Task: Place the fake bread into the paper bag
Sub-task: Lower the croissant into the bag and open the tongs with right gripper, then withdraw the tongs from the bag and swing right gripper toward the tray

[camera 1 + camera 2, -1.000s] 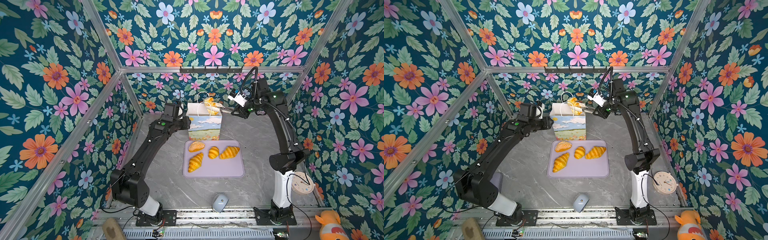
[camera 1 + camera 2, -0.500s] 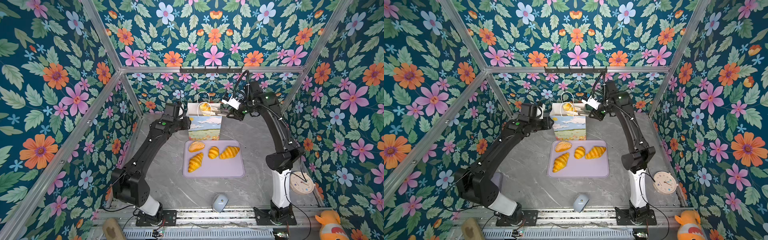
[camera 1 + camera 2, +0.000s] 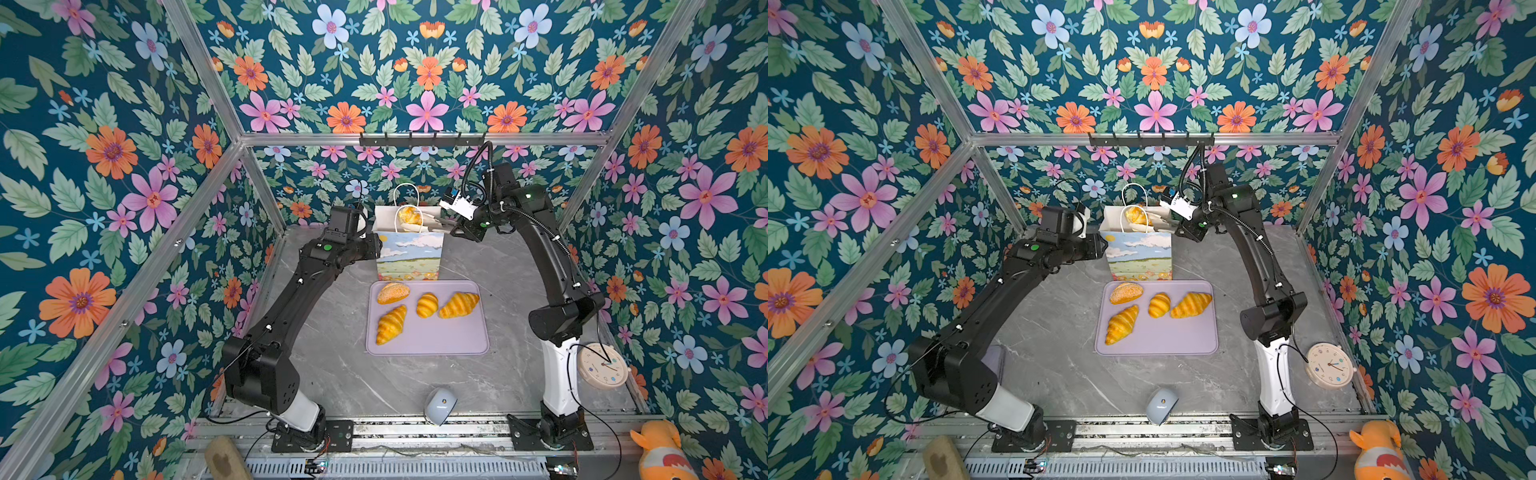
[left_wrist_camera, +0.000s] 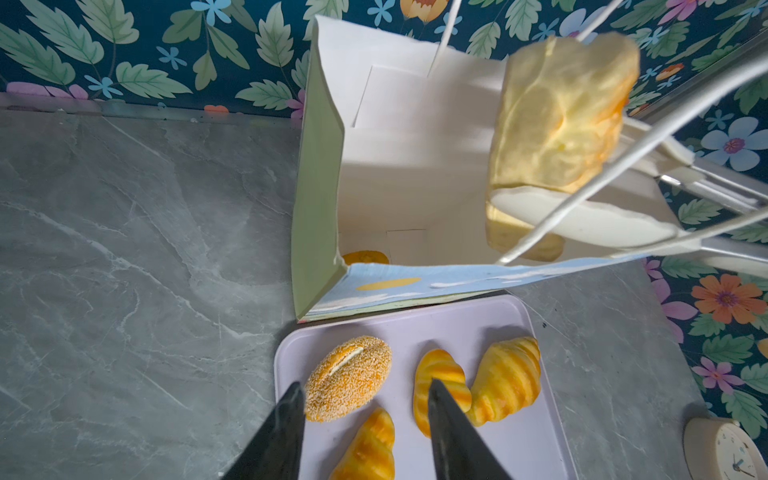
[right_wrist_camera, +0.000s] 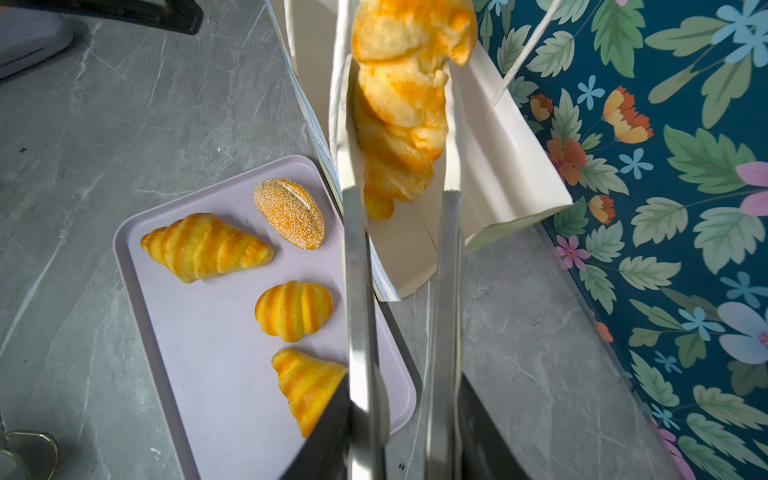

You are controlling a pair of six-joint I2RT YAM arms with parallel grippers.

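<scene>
The paper bag (image 3: pixel 409 253) (image 3: pixel 1140 255) stands upright behind the lilac tray (image 3: pixel 449 336). My right gripper (image 3: pixel 455 230) (image 5: pixel 405 419) is shut on metal tongs (image 5: pixel 357 291), whose white blades hold a fake bread croissant (image 3: pixel 408 216) (image 5: pixel 403 95) (image 4: pixel 557 116) in the bag's open mouth, between the cord handles. One orange piece (image 4: pixel 365 257) lies at the bag's bottom. On the tray lie a seeded bun (image 3: pixel 392 292), a ridged roll (image 3: pixel 427 304) and two croissants (image 3: pixel 459 304) (image 3: pixel 390 324). My left gripper (image 3: pixel 374 245) (image 4: pixel 365 395) hangs open and empty beside the bag's left side.
A round clock (image 3: pixel 602 365) leans by the right arm's base. A grey mouse (image 3: pixel 440 405) lies at the front edge. An orange plush toy (image 3: pixel 660 453) and a tan block (image 3: pixel 224 459) sit outside the front rail. A hook rail (image 3: pixel 422 139) runs above the bag.
The right arm has swung left, carrying the croissant in the tongs from over the right part of the bag into its open mouth. The left arm has stayed where it was.
</scene>
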